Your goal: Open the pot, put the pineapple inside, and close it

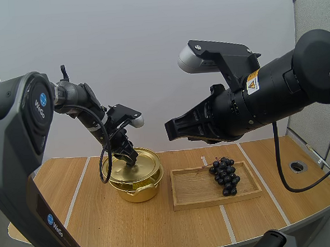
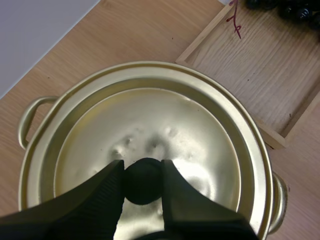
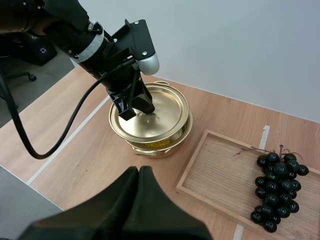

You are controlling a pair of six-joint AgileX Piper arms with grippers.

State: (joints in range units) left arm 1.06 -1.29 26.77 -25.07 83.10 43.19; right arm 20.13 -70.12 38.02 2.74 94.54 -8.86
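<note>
Marked "WeGo", the left arm (image 1: 19, 127) reaches down, its left gripper (image 2: 142, 167) pinching the black knob (image 2: 142, 184) of the gold lid (image 1: 139, 164), askew on the pot (image 1: 136, 191) beside the wooden tray (image 1: 192, 196). The right gripper (image 1: 174, 128), clenched empty, hangs high above the tray, where grapes (image 1: 226, 177) lie lengthwise near-to-far, stem pointing away.

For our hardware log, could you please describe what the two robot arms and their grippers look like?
The left arm and right arm have rounded dark grey and black shells. The left carries round blue logos with white WeGo lettering; the right bears a yellow warning label. The left gripper and right gripper each have two black tapering fingers.
</note>
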